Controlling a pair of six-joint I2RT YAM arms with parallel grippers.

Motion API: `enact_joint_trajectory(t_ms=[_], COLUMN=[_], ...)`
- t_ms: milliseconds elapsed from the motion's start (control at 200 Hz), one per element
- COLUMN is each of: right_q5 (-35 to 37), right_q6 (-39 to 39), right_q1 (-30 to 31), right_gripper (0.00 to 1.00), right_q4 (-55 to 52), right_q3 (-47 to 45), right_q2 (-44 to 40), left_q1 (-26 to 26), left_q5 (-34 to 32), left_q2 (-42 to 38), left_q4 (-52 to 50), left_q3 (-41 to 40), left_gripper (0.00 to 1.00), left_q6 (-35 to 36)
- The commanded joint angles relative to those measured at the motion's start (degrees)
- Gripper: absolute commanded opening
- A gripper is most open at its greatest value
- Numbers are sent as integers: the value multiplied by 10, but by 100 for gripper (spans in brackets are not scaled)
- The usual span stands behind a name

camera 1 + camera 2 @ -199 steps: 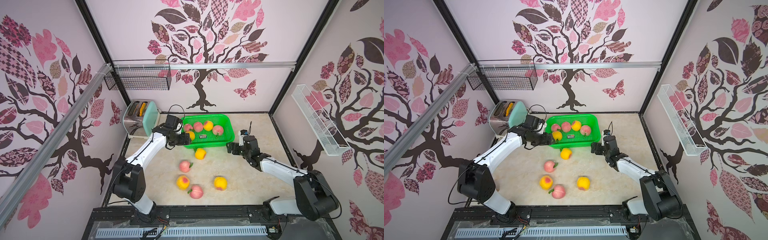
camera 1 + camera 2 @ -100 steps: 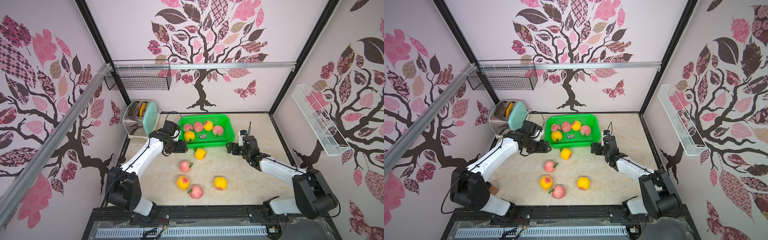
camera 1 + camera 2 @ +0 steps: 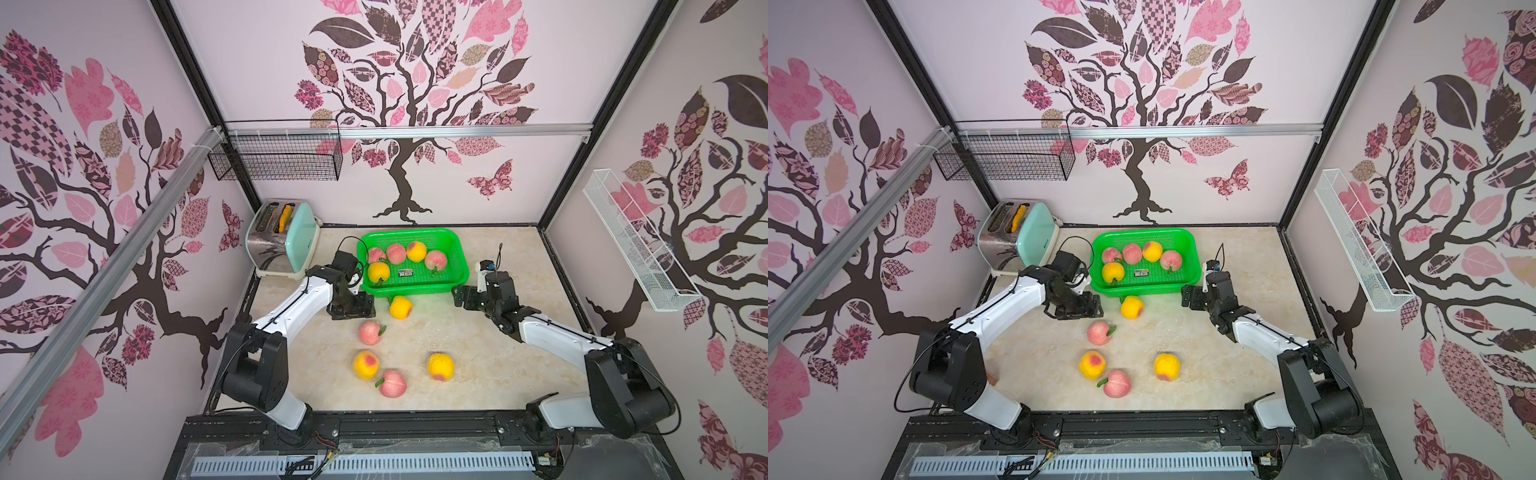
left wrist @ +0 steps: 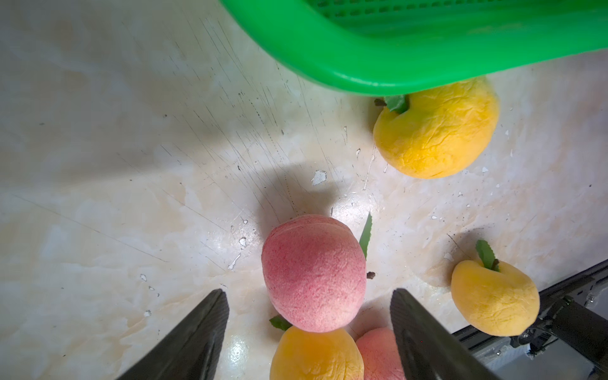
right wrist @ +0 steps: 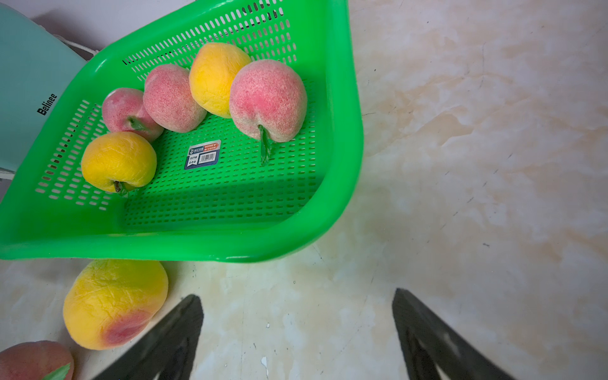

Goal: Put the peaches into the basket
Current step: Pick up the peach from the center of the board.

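- toaster [image 5: 29, 82], mint, beside the basket [image 5: 342, 98]; side reads "Belinee"
- basket, green mesh; barcode label [image 5: 202, 154] on its floor, print too small to read
- peaches [image 3: 395, 253]: five inside the basket; five on the counter [image 3: 478, 365] in front of it, one yellow peach [image 3: 401, 307] just beside its front wall
- left claw [image 4: 309, 292]: jaws parted, empty; hangs near a pink peach [image 4: 314, 273] in front of the basket
- right claw [image 5: 296, 294]: jaws wide apart, empty; over bare counter by the basket's corner
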Motion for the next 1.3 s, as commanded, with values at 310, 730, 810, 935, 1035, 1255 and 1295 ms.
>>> enact_joint_trajectory(t_ms=[310, 730, 810, 935, 1035, 1255, 1295], right_q5=[-4, -8, -8, -8, -6, -8, -8], right_q6=[1, 3, 4, 3, 3, 4, 4], right_q1=[2, 2, 2, 2, 2, 1, 1], right_gripper=[93, 93, 93, 93, 93, 93, 93], right_q4=[5, 7, 6, 6, 6, 7, 7], right_q3=[23, 23, 24, 23, 23, 24, 23], right_q2=[10, 12, 14, 10, 12, 13, 13], left_q1=[-18, -29, -29, -31, -33, -36, -37], left_q5=[13, 13, 13, 10, 15, 9, 9], left_q2=[33, 73, 77, 87, 91, 107, 104], left_q4=[-37, -81, -82, -88, -85, -86, -85], left_q3=[10, 33, 37, 40, 41, 41, 41], left_gripper=[82, 82, 82, 82, 82, 80, 79], left_q6=[13, 22, 23, 28, 25, 25, 25])
